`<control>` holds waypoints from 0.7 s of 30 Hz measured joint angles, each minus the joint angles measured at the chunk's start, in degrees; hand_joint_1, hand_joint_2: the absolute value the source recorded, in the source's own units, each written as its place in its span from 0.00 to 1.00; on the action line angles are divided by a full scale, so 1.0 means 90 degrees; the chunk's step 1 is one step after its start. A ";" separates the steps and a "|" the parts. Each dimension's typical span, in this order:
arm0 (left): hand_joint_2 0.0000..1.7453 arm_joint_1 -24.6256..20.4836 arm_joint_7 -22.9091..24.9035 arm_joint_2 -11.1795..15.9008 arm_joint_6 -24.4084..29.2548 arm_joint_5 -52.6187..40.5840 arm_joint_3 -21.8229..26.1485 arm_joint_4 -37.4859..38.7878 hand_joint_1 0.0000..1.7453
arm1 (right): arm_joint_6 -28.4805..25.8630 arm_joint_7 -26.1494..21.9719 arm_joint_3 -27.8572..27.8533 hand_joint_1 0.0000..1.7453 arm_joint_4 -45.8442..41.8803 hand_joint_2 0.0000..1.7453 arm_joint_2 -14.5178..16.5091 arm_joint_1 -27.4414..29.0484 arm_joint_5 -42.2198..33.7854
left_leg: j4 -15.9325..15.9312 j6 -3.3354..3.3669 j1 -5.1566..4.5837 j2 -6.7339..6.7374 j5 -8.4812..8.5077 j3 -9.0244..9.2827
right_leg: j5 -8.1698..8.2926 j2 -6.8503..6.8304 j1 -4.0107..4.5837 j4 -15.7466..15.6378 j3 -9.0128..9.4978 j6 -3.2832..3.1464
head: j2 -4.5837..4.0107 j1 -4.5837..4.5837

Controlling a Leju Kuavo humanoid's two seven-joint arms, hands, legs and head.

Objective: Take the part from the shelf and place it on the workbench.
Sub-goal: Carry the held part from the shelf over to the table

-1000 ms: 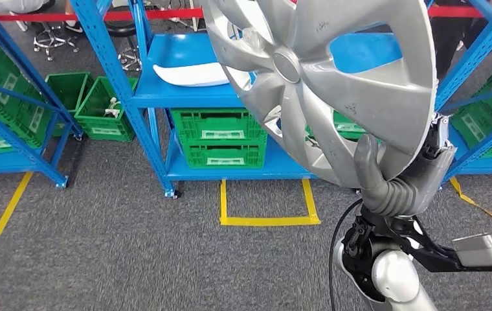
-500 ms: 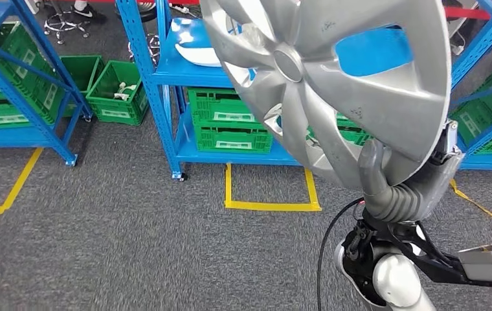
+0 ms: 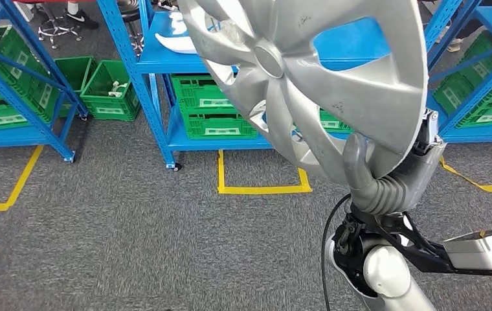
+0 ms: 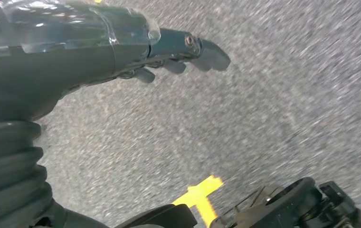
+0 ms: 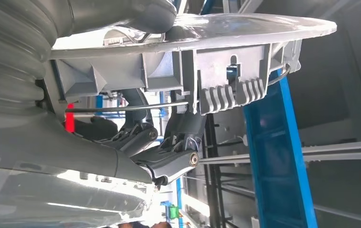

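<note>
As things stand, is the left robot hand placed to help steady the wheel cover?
Probably not. The left robot hand hangs low over the grey carpet, holding nothing, while the wheel cover is held high by the right robot hand alone. Nothing blocks it, but the arm would have to lift.

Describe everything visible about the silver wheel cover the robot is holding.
The wheel cover is a large silver disc, plastic by its look, with curved spokes, openings between them and a round centre cap. Its face shows light scuffs. It is held tilted, face toward the camera, above the grey carpet before the blue shelves. The right hand grips its lower rim, thumb on the front. The right wrist view shows ribbed clips and a wire ring behind.
</note>
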 joint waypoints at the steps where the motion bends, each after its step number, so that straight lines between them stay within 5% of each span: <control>1: 1.00 -0.0002 0.0005 0.0000 -0.0005 -0.0011 -0.0014 0.0000 0.00 | 0.0003 0.0000 0.0008 1.00 0.0000 1.00 0.0000 -0.0005 -0.0001 | -0.0244 0.0021 -0.0004 0.0000 0.0164 0.0254 | 0.0040 -0.0002 0.0003 0.0065 -0.0117 0.0013 | 0.0000 -0.0018; 3: 1.00 -0.0015 0.0012 0.0009 -0.0010 -0.0030 -0.0033 0.0000 0.00 | 0.0012 0.0000 0.0022 1.00 0.0001 1.00 -0.0001 -0.0025 -0.0001 | -0.1085 0.0086 -0.0026 0.0004 0.0234 0.0933 | 0.0101 -0.0008 0.0015 0.0202 -0.0308 0.0051 | 0.0000 -0.0050; 5: 1.00 -0.0037 0.0015 0.0019 -0.0010 -0.0045 -0.0035 0.0000 0.00 | 0.0020 0.0000 0.0034 1.00 0.0002 1.00 -0.0001 -0.0049 -0.0001 | -0.1689 0.0146 -0.0058 0.0003 0.0103 0.1321 | 0.0181 -0.0028 0.0016 0.0284 -0.0416 0.0101 | 0.0000 -0.0068; 8: 1.00 -0.0048 0.0024 0.0020 -0.0018 -0.0054 -0.0041 0.0001 0.00 | 0.0022 0.0000 0.0068 1.00 0.0002 1.00 -0.0004 -0.0071 -0.0003 | -0.1894 0.0239 -0.0030 -0.0001 0.0176 0.1265 | 0.0203 -0.0008 0.0000 0.0331 -0.0540 0.0202 | -0.0001 -0.0097; 10: 1.00 -0.0053 0.0030 0.0020 -0.0024 -0.0059 -0.0056 0.0000 0.00 | 0.0022 0.0000 0.0097 1.00 0.0005 1.00 -0.0009 -0.0082 -0.0004 | -0.1964 0.0321 0.0010 0.0009 0.0302 0.1149 | -0.0227 0.0050 -0.0038 0.0707 -0.0683 0.0302 | -0.0001 -0.0074; 12: 1.00 -0.0052 0.0029 0.0014 -0.0034 -0.0068 -0.0072 -0.0002 0.00 | 0.0020 0.0000 0.0125 1.00 0.0021 1.00 -0.0008 -0.0084 -0.0007 | -0.1953 0.0353 0.0011 0.0024 0.0434 0.0992 | -0.0784 0.0074 -0.0101 0.1466 -0.0808 0.0403 | 0.0000 -0.0034; 14: 1.00 -0.0047 0.0027 0.0010 -0.0048 -0.0084 -0.0079 -0.0001 0.00 | 0.0016 0.0000 0.0139 1.00 0.0045 1.00 -0.0006 -0.0079 -0.0010 | -0.1931 0.0333 0.0014 0.0048 0.0556 0.0824 | -0.0915 0.0074 -0.0160 0.1956 -0.0771 0.0470 | 0.0000 -0.0030; 15: 1.00 -0.0046 0.0027 0.0011 -0.0054 -0.0092 -0.0081 0.0000 0.00 | 0.0016 0.0000 0.0141 1.00 0.0053 1.00 -0.0005 -0.0079 -0.0012 | -0.1913 0.0316 0.0018 0.0059 0.0613 0.0737 | -0.0793 0.0073 -0.0187 0.1897 -0.0633 0.0491 | 0.0000 -0.0031; 17: 1.00 -0.0045 0.0028 0.0011 -0.0060 -0.0093 -0.0084 -0.0001 0.00 | 0.0020 -0.0007 0.0146 1.00 0.0056 1.00 -0.0005 -0.0079 -0.0009 | -0.1881 0.0263 0.0031 0.0074 0.0701 0.0586 | -0.0465 0.0076 -0.0225 0.1183 -0.0102 0.0514 | 0.0000 -0.0021; 19: 1.00 -0.0046 0.0047 0.0012 -0.0072 -0.0070 -0.0086 -0.0001 0.00 | 0.0043 -0.0034 0.0162 1.00 0.0054 1.00 -0.0004 -0.0079 0.0043 | -0.1864 0.0182 0.0028 0.0096 0.0782 0.0489 | -0.0409 0.0102 -0.0217 0.0297 0.0447 0.0476 | 0.0000 0.0003; 21: 1.00 -0.0043 0.0080 0.0015 -0.0089 -0.0045 -0.0087 -0.0001 0.00 | 0.0080 -0.0076 0.0193 1.00 0.0053 1.00 -0.0002 -0.0068 0.0137 | -0.1869 0.0090 0.0027 0.0124 0.0878 0.0441 | -0.0473 0.0128 -0.0180 -0.0056 0.0616 0.0385 | 0.0000 0.0002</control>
